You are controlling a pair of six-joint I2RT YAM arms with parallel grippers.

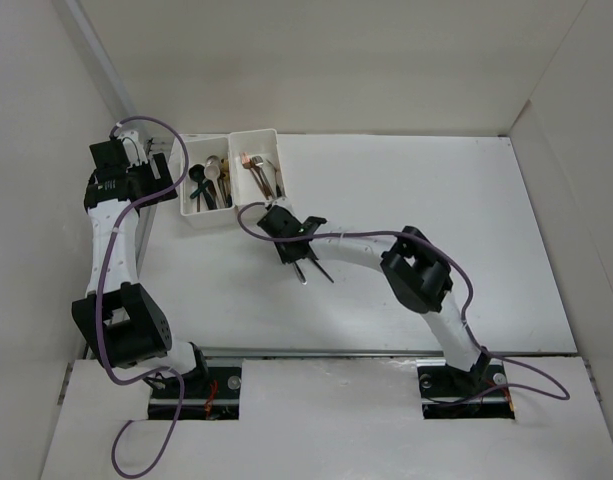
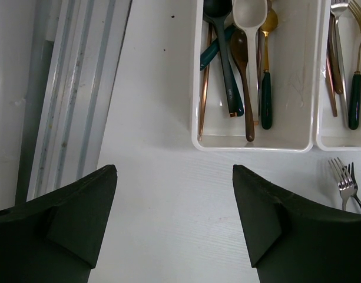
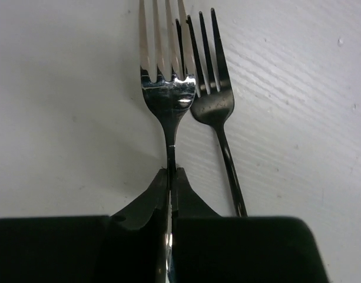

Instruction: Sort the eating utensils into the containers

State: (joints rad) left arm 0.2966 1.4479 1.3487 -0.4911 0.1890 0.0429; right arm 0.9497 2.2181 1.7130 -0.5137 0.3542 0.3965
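Note:
Two joined white containers stand at the back left. The left container (image 1: pixel 198 218) (image 2: pixel 257 143) holds several spoons (image 2: pixel 248 71). The right container (image 1: pixel 269 137) (image 2: pixel 343 144) holds several forks (image 2: pixel 339 53). My right gripper (image 1: pixel 276 222) (image 3: pixel 170 174) is shut on the neck of a silver fork (image 3: pixel 167 88) just in front of the right container. A darker fork (image 3: pixel 212 103) lies on the table beside it. Both forks' handles (image 1: pixel 311 268) stick out in front of the gripper, and their tines show in the left wrist view (image 2: pixel 344 180). My left gripper (image 1: pixel 158 186) (image 2: pixel 174 177) is open and empty, left of the containers.
A metal rail (image 2: pixel 74 88) and the white side wall (image 1: pixel 36 150) run close on the left of my left arm. Purple cables (image 1: pixel 346 238) loop along both arms. The white table (image 1: pixel 436 220) stretches to the right of the containers.

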